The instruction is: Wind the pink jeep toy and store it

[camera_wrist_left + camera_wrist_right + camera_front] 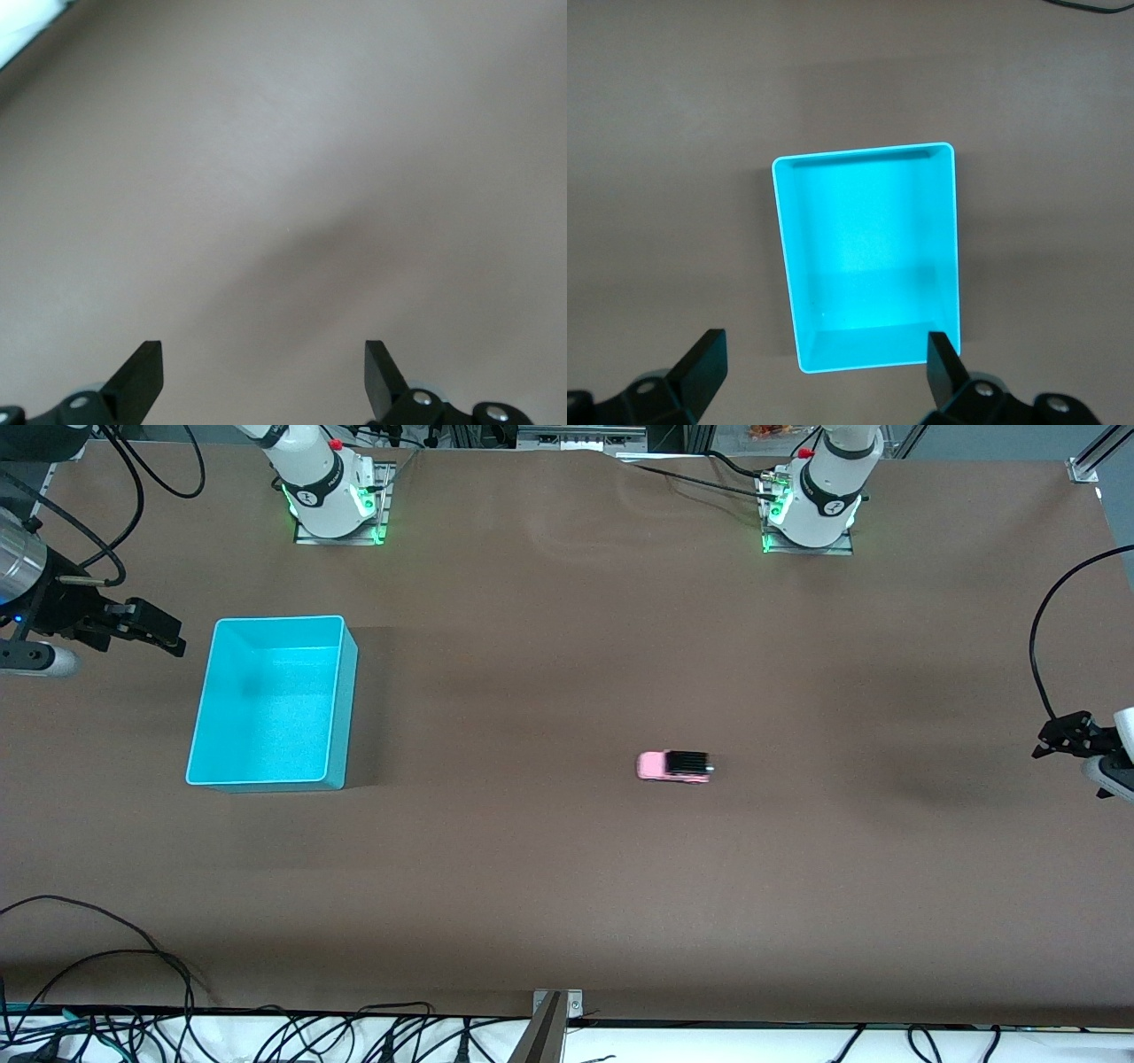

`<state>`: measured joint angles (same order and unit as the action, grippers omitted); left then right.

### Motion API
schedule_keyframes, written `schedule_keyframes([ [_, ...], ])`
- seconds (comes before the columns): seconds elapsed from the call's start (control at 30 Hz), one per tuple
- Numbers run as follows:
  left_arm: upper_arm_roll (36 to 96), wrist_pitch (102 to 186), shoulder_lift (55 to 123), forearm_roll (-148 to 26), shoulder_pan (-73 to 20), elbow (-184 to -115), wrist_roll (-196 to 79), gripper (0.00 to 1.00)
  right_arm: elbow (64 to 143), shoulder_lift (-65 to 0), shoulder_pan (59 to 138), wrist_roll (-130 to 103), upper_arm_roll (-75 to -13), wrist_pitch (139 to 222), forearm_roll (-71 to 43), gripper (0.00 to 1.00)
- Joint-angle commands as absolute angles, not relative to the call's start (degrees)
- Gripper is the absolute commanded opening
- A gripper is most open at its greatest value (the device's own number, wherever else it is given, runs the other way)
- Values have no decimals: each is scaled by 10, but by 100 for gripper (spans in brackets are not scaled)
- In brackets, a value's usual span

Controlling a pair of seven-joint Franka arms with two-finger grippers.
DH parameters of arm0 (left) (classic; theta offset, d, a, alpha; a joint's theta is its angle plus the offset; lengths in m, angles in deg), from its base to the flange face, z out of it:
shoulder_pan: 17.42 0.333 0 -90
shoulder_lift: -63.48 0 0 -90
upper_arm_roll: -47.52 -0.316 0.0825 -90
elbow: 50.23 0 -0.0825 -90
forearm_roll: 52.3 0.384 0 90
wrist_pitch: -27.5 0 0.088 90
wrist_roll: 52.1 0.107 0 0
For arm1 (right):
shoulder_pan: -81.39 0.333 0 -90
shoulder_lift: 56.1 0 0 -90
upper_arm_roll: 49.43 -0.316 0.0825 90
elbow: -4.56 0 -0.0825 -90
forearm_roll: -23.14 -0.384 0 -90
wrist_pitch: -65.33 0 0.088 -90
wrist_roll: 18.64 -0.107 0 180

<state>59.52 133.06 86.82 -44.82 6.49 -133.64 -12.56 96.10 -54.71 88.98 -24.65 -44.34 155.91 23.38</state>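
I see the pink jeep toy (pixel 673 765) sitting alone on the brown surface (pixel 567 886), nearer the left arm's end — a tiny boxy car, light pink body, black ribbed roof. The turquoise bin (pixel 202 717) stands well apart from it toward the right arm's end. My right gripper (pixel 826 365) hangs over the surface just beside the bin, fingers spread wide; my left gripper (pixel 264 372) waits over bare surface at its own end — also spread wide, holding nothing

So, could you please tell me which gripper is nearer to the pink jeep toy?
Left. The left gripper hangs toward its own end of the table; the right gripper is beside the turquoise bin, farther from the pink jeep toy.
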Motion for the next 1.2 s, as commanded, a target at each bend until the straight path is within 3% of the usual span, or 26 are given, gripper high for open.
schedule_keyframes([
  [0.0,595,1318,868,-469,64,-1313,-256,100,959,-562,889,-249,-445,1548,224,100],
  [0.23,603,1313,855,-484,64,-1297,-414,100,961,-565,889,-250,-447,1556,228,100],
  [0.47,611,1180,838,-483,63,-1292,-450,100,964,-565,889,-251,-443,1553,224,100],
  [1.17,705,1121,756,-485,60,-1292,-568,100,948,-557,895,-241,-450,1538,224,100],
])
